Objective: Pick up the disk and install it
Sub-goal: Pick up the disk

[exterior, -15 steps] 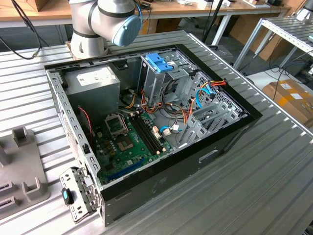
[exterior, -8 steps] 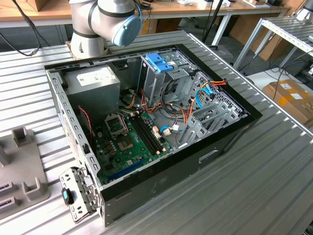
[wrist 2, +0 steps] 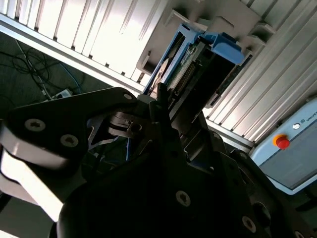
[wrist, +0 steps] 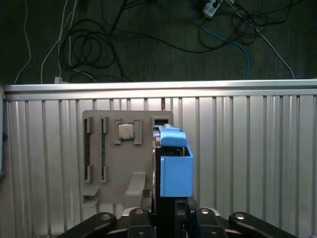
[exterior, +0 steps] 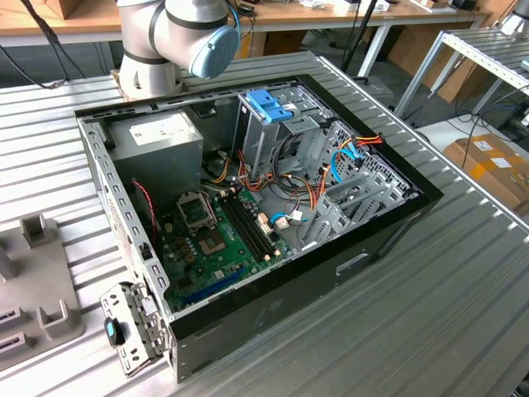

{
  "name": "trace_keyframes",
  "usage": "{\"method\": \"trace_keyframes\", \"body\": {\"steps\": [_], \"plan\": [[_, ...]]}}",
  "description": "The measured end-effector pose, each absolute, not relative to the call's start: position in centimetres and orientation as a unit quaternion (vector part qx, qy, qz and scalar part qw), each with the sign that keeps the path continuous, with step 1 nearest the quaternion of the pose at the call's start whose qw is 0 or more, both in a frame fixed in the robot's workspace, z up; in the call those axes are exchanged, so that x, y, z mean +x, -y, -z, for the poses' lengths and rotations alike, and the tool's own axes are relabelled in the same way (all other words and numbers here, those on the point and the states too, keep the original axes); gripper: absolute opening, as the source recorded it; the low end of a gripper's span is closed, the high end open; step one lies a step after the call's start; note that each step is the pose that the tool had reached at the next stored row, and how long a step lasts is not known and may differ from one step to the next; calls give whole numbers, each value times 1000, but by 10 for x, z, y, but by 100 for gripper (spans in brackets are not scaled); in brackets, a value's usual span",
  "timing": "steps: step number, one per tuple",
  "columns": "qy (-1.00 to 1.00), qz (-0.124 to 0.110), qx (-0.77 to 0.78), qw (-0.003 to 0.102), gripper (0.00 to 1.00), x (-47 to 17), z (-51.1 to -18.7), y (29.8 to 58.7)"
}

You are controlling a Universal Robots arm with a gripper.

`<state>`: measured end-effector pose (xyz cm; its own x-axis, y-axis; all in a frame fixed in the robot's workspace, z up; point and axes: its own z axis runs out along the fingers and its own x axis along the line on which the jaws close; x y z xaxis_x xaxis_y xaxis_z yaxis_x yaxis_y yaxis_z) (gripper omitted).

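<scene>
The pincer [wrist: 169,207] is clenched on the flat grey blue-railed metal disk [wrist: 176,171], held edge-on; beyond it lies a grey slotted plastic tray [wrist: 111,163] on the ribbed metal tabletop [wrist: 247,148].

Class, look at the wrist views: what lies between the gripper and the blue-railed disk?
Nothing: the gripper is shut directly on the disk, with no gap or object between them, in both wrist views.

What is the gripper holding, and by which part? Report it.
The disk, upright at the grey fixture tray. The gripper appears to pinch its two flat faces at the end nearest the wrist.
</scene>
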<state>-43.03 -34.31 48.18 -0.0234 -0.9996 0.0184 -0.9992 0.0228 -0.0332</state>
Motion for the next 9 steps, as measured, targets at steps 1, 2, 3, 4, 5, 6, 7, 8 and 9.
{"method": "trace_keyframes", "body": {"steps": [1,2,3,4,5,6,7,8,9], "plan": [[-715,18,-699,5,35,-430,-483,343],[-715,18,-699,5,35,-430,-485,343],[-715,18,-699,5,35,-430,-487,343],[-715,18,-699,5,35,-430,-488,343],[-715,18,-699,5,35,-430,-488,343],[-715,18,-699,5,35,-430,-489,343],[-715,18,-699,5,35,-430,-489,343],[-715,18,-699,5,35,-430,-489,343],[-715,18,-699,5,35,-430,-489,343]]}}
